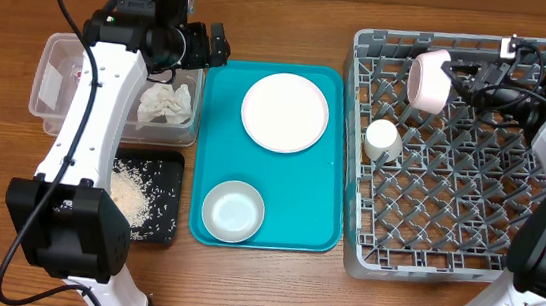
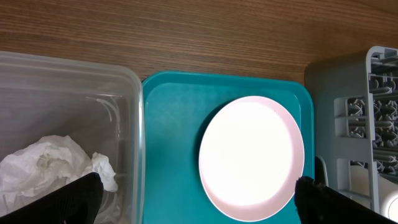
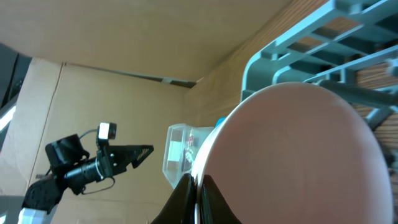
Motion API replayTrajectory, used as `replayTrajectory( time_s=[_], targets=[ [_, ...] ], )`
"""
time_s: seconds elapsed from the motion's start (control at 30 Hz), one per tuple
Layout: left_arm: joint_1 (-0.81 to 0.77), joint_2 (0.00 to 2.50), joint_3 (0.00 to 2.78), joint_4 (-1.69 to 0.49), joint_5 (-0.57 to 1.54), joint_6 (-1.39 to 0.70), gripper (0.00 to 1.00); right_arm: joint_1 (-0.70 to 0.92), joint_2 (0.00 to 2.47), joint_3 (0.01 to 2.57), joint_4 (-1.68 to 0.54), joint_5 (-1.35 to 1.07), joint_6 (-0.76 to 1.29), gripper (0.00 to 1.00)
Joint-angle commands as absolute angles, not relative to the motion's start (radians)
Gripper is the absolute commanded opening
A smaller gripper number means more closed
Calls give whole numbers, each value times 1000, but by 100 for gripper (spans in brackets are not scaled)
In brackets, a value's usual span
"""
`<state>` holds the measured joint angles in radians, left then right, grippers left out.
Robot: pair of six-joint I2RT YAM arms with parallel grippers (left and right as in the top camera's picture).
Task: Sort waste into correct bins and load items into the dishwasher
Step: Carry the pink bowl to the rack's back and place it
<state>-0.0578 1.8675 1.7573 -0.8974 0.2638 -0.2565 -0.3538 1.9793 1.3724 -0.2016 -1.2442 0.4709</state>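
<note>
Loading the rack [image 1: 446, 230]: right fingers [image 3: 183, 202] pinch the rim of a pink bowl [image 1: 428, 81] above it, left fingers [image 2: 68, 205] spread wide; next, probably lowering it between pegs

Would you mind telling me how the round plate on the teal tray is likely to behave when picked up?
The plate looks rigid and glossy, so it may slip in a thin grip. It lies flat on the teal tray, so its low rim probably offers little purchase, and it should not roll.
</note>
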Motion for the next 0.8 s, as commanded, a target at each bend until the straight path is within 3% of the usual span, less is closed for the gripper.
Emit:
replayTrajectory(
  time_s=[0.0, 0.17, 0.23, 0.37, 0.6, 0.77],
  targets=[
    [-51, 1843, 1776, -897, 255, -262, 100, -387, 1998, 1362, -220, -1100, 464, 6],
    [-51, 1843, 1776, -897, 255, -262, 100, -435, 1998, 1362, -256, -1100, 464, 25],
    [-51, 1843, 1776, -897, 255, -262, 100, -454, 1998, 1362, -268, -1100, 464, 51],
    [-51, 1843, 1776, -897, 255, -262, 100, -496, 1997, 1364, -263, -1100, 464, 71],
    [-51, 1843, 1776, -897, 255, -262, 100, -572, 1942, 1383, -264, -1095, 445, 75],
    [-51, 1843, 1776, -897, 255, -262, 100, -570, 1811, 1397, -386, -870, 351, 77]
  ],
)
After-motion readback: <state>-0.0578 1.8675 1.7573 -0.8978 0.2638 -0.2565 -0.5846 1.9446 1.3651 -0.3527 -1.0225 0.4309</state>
